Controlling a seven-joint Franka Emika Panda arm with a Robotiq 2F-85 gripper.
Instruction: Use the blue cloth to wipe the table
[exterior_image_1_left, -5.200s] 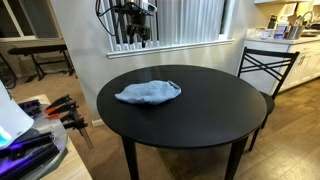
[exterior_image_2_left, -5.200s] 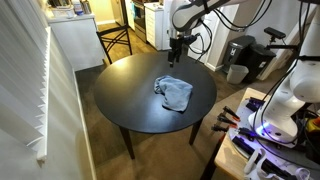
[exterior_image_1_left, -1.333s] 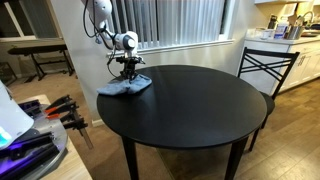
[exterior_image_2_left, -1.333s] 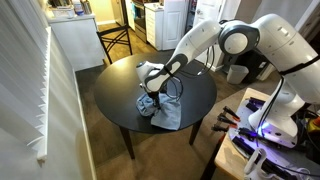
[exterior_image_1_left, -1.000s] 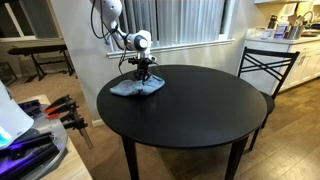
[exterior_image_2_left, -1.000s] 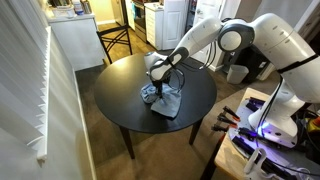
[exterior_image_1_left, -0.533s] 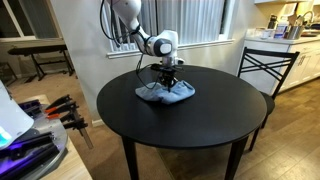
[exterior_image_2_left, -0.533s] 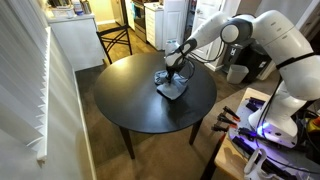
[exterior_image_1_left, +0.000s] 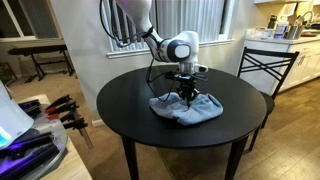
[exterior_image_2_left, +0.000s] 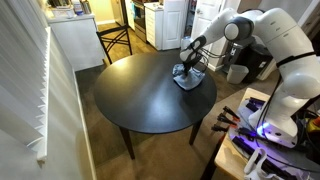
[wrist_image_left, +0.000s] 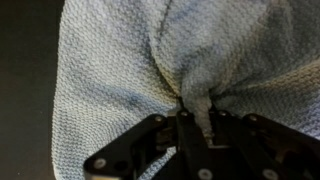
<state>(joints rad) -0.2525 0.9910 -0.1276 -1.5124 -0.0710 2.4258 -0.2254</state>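
- The blue cloth (exterior_image_1_left: 190, 109) (exterior_image_2_left: 187, 81) lies on the round black surface (exterior_image_1_left: 130, 115) (exterior_image_2_left: 140, 100).
- In an exterior view (exterior_image_2_left: 187, 81) the cloth is close to the edge of the surface, on the side where the robot stands.
- In an exterior view (exterior_image_1_left: 190, 109) the cloth lies a bit to the right of the middle of the surface.
- The cloth is bunched up in the middle and spreads out flat around that spot.
- The gripper (exterior_image_1_left: 186, 97) (exterior_image_2_left: 186, 72) points straight down onto the cloth.
- In the wrist view the gripper (wrist_image_left: 195, 115) is closed tight and pinches a small fold of the cloth (wrist_image_left: 110, 70) between its fingers.
- Wrinkles in the cloth run toward the pinched fold.
- The white robot arm (exterior_image_1_left: 150, 35) (exterior_image_2_left: 228, 30) bends over the surface to reach the cloth.
- A black chair (exterior_image_1_left: 262, 65) stands just beside the surface.
- A pale bin (exterior_image_2_left: 238, 73) stands on the floor past the surface, near the robot. I cannot tell what is in it.
- Some small things stand on a counter (exterior_image_1_left: 290, 40) in the corner behind the chair. They are too small to tell what they are.
- Clamps with orange handles (exterior_image_1_left: 65, 110) lie on a low table to the side, well apart from the cloth.
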